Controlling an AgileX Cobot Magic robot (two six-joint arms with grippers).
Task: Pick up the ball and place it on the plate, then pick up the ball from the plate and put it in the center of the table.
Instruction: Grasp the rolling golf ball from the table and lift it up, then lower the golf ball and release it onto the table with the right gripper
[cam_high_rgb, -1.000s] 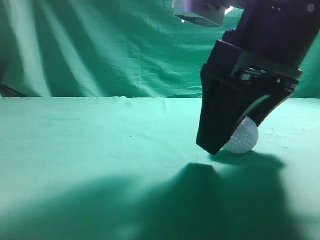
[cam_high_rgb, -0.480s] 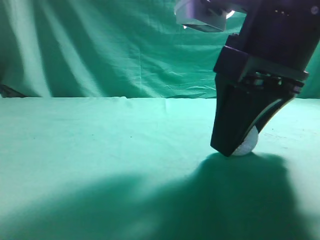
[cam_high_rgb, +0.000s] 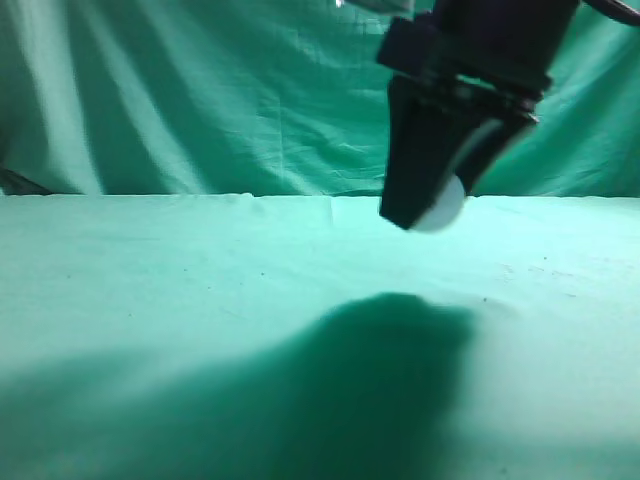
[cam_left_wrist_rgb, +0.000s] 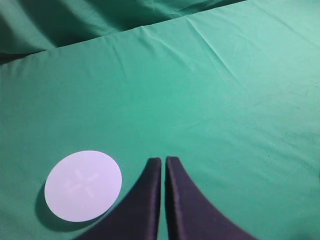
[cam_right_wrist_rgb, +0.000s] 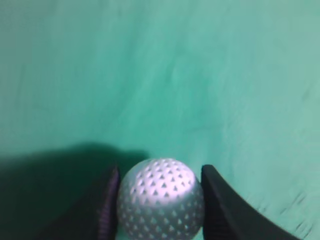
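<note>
My right gripper (cam_high_rgb: 425, 205) is shut on the ball (cam_high_rgb: 445, 208), a white dimpled sphere, and holds it clear above the green table (cam_high_rgb: 150, 270). In the right wrist view the ball (cam_right_wrist_rgb: 161, 199) sits tight between the two dark fingers of the gripper (cam_right_wrist_rgb: 160, 200), over its shadow on the cloth. My left gripper (cam_left_wrist_rgb: 163, 162) is shut and empty, above the table just right of the plate (cam_left_wrist_rgb: 83, 185), a flat white disc lying on the cloth. The plate does not show in the exterior view.
A draped green cloth backdrop (cam_high_rgb: 200, 90) hangs behind the table's far edge. A large shadow of the arm (cam_high_rgb: 380, 380) lies on the cloth at the front. The table's far edge and backdrop folds (cam_left_wrist_rgb: 75, 20) also show in the left wrist view.
My right gripper closed down around the ball on the table, then rose with it and shifted slightly left. The ball is now off the cloth.
</note>
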